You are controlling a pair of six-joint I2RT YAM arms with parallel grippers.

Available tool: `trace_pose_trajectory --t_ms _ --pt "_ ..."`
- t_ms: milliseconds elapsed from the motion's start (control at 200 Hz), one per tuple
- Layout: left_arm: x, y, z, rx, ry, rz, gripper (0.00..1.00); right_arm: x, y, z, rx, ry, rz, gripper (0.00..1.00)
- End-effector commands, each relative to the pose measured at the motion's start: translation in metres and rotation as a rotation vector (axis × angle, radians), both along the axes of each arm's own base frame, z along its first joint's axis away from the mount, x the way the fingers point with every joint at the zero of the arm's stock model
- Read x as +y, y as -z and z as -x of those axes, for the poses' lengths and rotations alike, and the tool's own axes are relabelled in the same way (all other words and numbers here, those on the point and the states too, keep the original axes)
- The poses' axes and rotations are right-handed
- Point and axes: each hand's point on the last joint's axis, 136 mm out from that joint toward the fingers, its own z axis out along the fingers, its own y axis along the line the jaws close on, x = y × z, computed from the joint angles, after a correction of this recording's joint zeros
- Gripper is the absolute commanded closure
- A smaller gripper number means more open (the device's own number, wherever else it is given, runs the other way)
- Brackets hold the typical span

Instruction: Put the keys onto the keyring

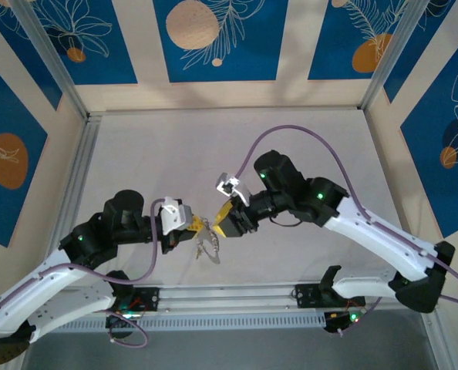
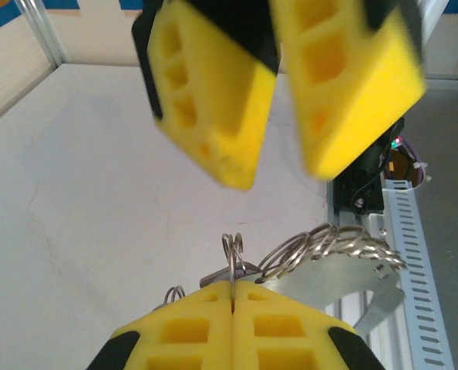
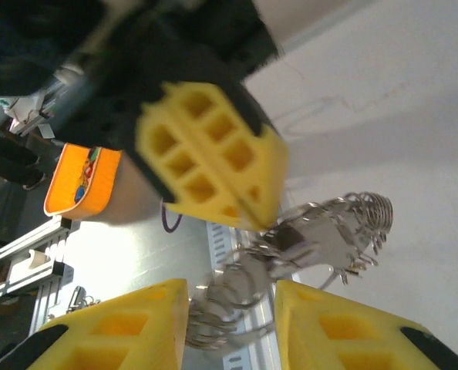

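Arms meet high over the near middle of the table (image 1: 213,146), grippers tip to tip. Left gripper (image 1: 191,223) is pressed together, yellow fingers flush with no gap, pinching a thin wire loop of the keyring (image 1: 207,245); in the left wrist view the loop stands upright out of the seam of the left gripper (image 2: 233,302). The rest of the keyring (image 2: 327,245), a tangle of silvery coils and beaded chain with flat silvery pieces (image 2: 343,279) in it, hangs off to the side and droops below both grippers, off the table in the top view. Cannot tell which of those flat pieces is which key. Right gripper (image 1: 223,223) is spread, a clear gap between its yellow fingers. From the left wrist view the right gripper (image 2: 279,176) hovers just above the pinched loop, not touching it. In the right wrist view the right gripper (image 3: 230,291) has some coils of the keyring (image 3: 333,231) lying in the gap between its fingers, contact unclear, and the left gripper (image 3: 248,212) tip sits right at the bundle. Motion blur on the far gripper in both wrist views.
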Motion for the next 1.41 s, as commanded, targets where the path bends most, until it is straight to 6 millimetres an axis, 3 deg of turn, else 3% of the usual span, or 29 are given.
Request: trace_pose_trajectory --t_ms 0,425,840,1140,1320,1400 --pt "-0.005 -0.046 0.016 -0.067 0.088 0.136 1.00 -0.001 -0.023 0.007 -0.141 -0.030 -0.101 0.63" --pt "-0.009 -0.081 0.048 -0.021 0.254 0.281 1.00 0.007 -0.035 0.018 -0.260 -0.106 -0.156 0.70" --pt "-0.011 -0.086 0.043 -0.027 0.232 0.303 1.00 0.011 -0.031 0.025 -0.250 -0.156 -0.155 0.80" --pt "-0.010 -0.093 0.039 -0.038 0.208 0.361 1.00 0.010 -0.030 0.023 -0.277 -0.142 -0.155 0.99" --pt "-0.008 -0.080 0.031 -0.017 0.150 0.283 1.00 0.003 -0.030 0.014 -0.339 -0.089 -0.114 1.00" --pt "-0.003 -0.074 0.026 -0.025 0.105 0.221 0.77 -0.001 -0.024 0.007 -0.361 -0.061 -0.049 1.00"
